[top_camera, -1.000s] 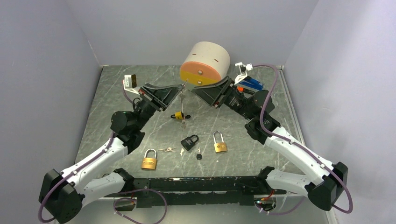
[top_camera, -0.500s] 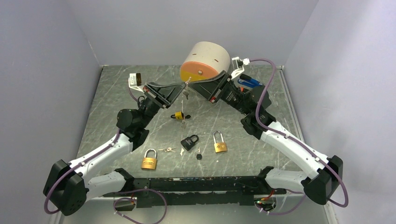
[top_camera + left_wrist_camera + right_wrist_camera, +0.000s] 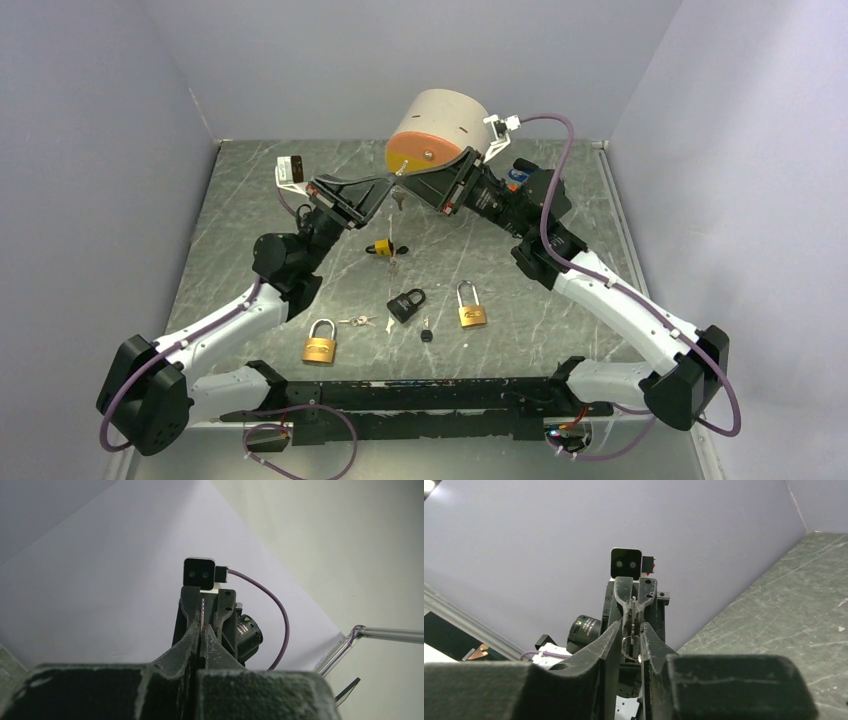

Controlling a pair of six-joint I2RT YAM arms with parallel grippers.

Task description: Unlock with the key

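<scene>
Small silver key set (image 3: 399, 200) is pinched mid-air by the closed left gripper (image 3: 389, 184). Its ring is between the jaws of the narrowly parted right gripper (image 3: 408, 179). Brass padlock (image 3: 319, 343) is left on the grey marble table (image 3: 250, 200), its engraving too small to read.

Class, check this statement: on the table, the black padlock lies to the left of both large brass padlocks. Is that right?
Not quite. The black padlock lies between them, with the left brass padlock on one side and the right brass padlock on the other. The top view shows it. All three are on the table, as stated.
</scene>
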